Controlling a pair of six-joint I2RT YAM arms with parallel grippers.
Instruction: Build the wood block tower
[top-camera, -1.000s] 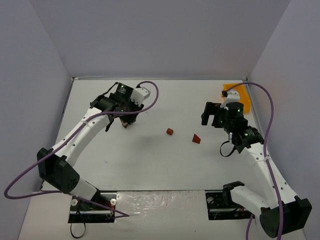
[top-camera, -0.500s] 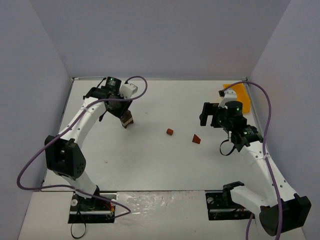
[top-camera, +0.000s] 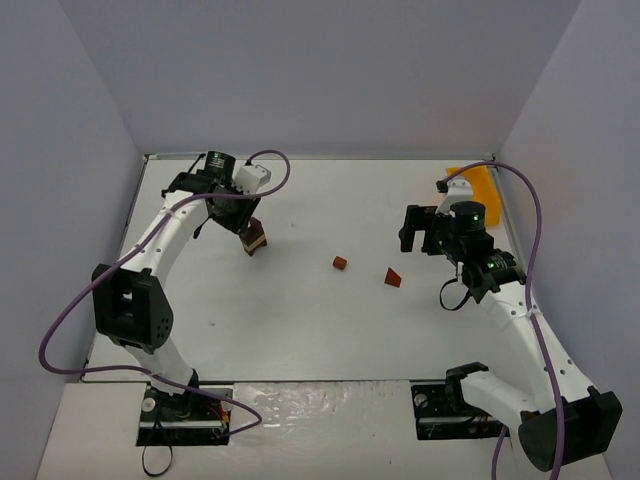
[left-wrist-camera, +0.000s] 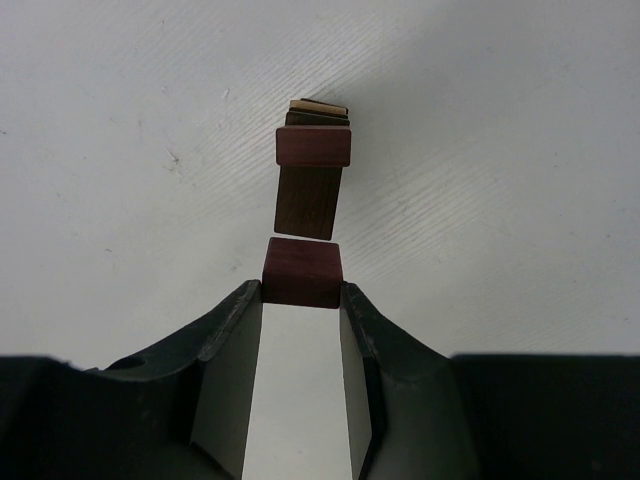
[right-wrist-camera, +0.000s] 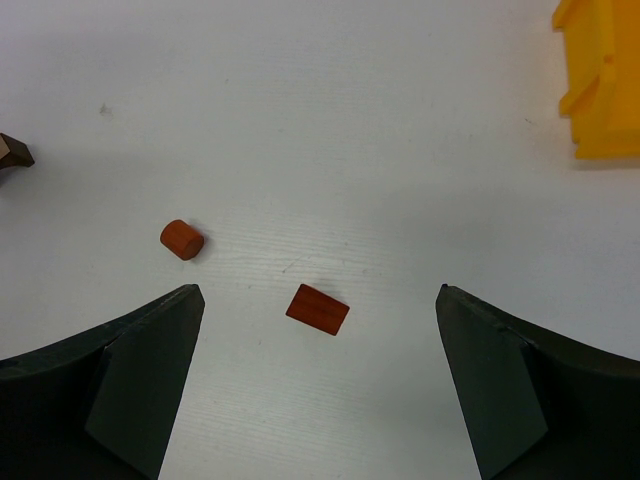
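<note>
Grip first: the left gripper (left-wrist-camera: 301, 290) is clenching a red-brown block (left-wrist-camera: 302, 268) between its fingertips, the block's sides pressing against both pads. Just beyond that block the tower (left-wrist-camera: 311, 180) is standing on the table (left-wrist-camera: 500, 150). In the left wrist view it is showing a red-brown piece over a darker one, with paler tan edges peeking out behind. A thin line is separating the held block from the tower's dark piece, and I cannot tell whether the two are touching.

From above, the left gripper (top-camera: 250, 232) is hanging at the far left of the table (top-camera: 300, 320), right at the tower (top-camera: 256, 241).

The right gripper (right-wrist-camera: 318, 290) is standing released, its jaws spread wide and holding nothing. It is hovering over the table's right half. Below it a red-brown wedge (right-wrist-camera: 317, 308) is lying between the two fingers in the wrist view, and a small red-brown cylinder (right-wrist-camera: 181, 239) is lying to the wedge's left, apart from it.

In the top view the cylinder (top-camera: 340, 263) and wedge (top-camera: 393, 278) are lying near mid-table, between the tower and the right gripper (top-camera: 408, 230), and well apart from the tower. A yellow bin (top-camera: 476, 184) is sitting at the far right corner, beyond the right gripper.
</note>
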